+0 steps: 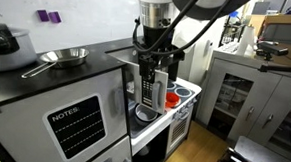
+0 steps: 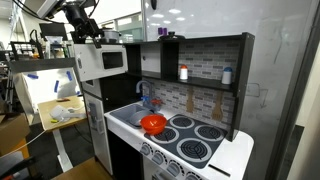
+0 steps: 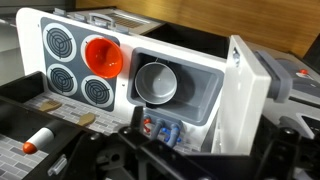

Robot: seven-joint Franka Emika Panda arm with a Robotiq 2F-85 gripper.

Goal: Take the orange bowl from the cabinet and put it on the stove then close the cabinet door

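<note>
The orange bowl (image 2: 153,123) sits upright on a burner of the white stove (image 2: 200,140), next to the sink. In the wrist view the bowl (image 3: 103,55) covers one of the four burners of the stove (image 3: 62,62). The white-framed cabinet door (image 1: 145,88) stands upright beside the sink and shows as a white panel (image 3: 250,95) in the wrist view. The cabinet's inside is hidden. My gripper (image 3: 200,140) is open and empty, right at the top edge of the door; it shows in both exterior views (image 1: 151,73) (image 2: 88,33).
A steel bowl (image 3: 155,82) lies in the grey sink (image 3: 205,95). A grey unit marked "NOTES" (image 1: 78,123) carries a grey pan (image 1: 65,57). A tall grey glass-door cabinet (image 1: 247,91) stands beyond the stove. A shelf with bottles (image 2: 200,74) overhangs the cooktop.
</note>
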